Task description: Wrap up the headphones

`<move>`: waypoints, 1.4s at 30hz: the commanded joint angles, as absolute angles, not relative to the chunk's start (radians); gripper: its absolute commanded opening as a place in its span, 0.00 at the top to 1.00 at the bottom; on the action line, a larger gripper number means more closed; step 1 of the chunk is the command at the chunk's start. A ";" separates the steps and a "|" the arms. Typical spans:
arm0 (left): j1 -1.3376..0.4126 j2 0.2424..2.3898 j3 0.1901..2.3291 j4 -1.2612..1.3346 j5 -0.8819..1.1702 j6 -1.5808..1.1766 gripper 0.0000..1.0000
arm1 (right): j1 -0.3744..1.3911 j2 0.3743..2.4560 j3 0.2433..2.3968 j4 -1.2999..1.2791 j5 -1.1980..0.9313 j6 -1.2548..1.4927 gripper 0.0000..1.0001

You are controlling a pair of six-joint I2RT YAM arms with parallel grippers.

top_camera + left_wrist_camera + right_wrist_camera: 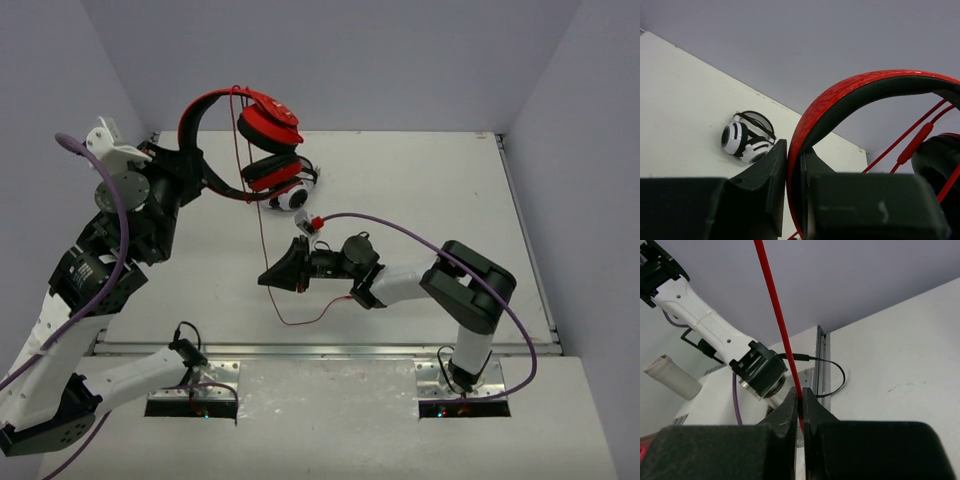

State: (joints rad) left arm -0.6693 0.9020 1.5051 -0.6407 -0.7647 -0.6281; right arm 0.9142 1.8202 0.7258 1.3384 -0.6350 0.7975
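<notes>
My left pincer (pixel 794 161) pinching the red headphones (pixel 270 118) up high, my right pincer (pixel 801 401) squeezing their cable (pixel 779 320) lower down, striped headphones (pixel 746 137) on the bench (pixel 430 190) just beyond the left pincer

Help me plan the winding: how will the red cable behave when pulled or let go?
Probably floppy: past the right gripper the cable sags in a loose loop, while above, up to the headphones, it runs straight, so it likely holds a line only under tension. It looks thin and smooth, so it may slide through the gripper.
</notes>
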 commanded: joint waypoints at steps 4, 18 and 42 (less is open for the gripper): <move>-0.676 0.958 1.557 -0.508 -0.997 -0.621 1.00 | 1.049 1.636 0.627 1.160 -0.448 0.559 0.99; -0.591 1.125 1.345 -0.460 -1.125 -0.625 1.00 | 1.236 1.318 0.814 0.341 -0.146 0.169 0.99; -0.759 0.856 0.563 -0.129 -0.735 -0.494 1.00 | 1.057 1.275 1.282 -0.356 0.238 -0.431 0.99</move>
State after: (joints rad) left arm -0.7326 0.8799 0.5602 -0.2554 -0.8181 -0.5648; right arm 1.0775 1.2652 1.2186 -0.3309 0.1478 -0.3294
